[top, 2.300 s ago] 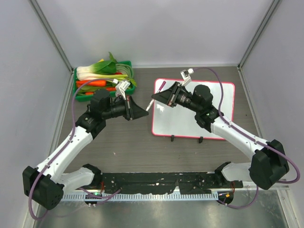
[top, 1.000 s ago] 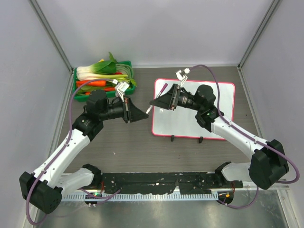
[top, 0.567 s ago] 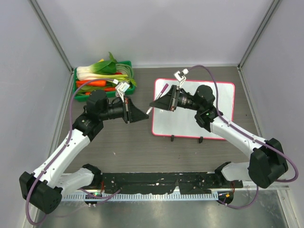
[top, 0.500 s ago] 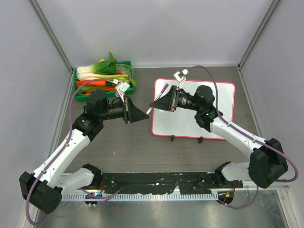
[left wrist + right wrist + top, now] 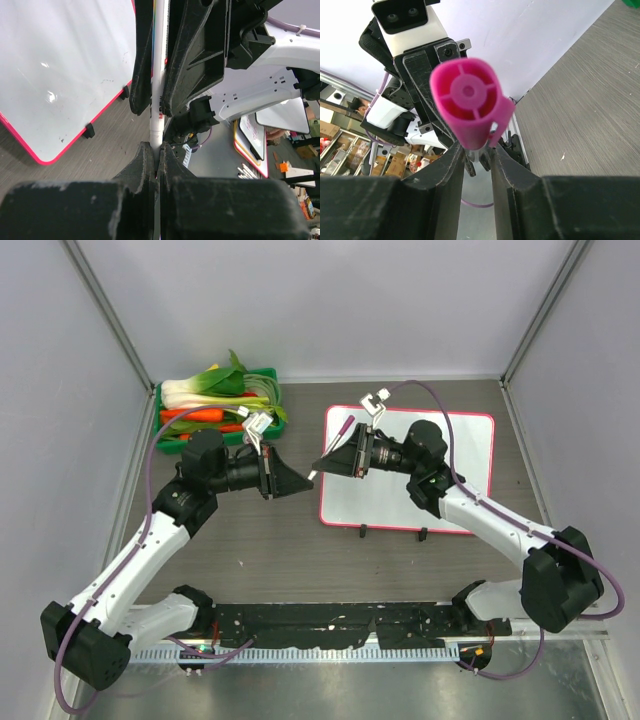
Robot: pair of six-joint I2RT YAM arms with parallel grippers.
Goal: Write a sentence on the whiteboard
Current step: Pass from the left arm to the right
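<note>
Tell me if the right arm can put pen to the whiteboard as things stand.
Probably not yet. The right pincer is part open around the marker's white barrel, cap on, while the left pincer is shut on the white barrel's other end. The whiteboard itself lies bare below that arm.

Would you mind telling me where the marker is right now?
In the top view the marker is held aloft, the left gripper on its white end, the right gripper nearer its pink cap, at the left edge of the whiteboard.
</note>
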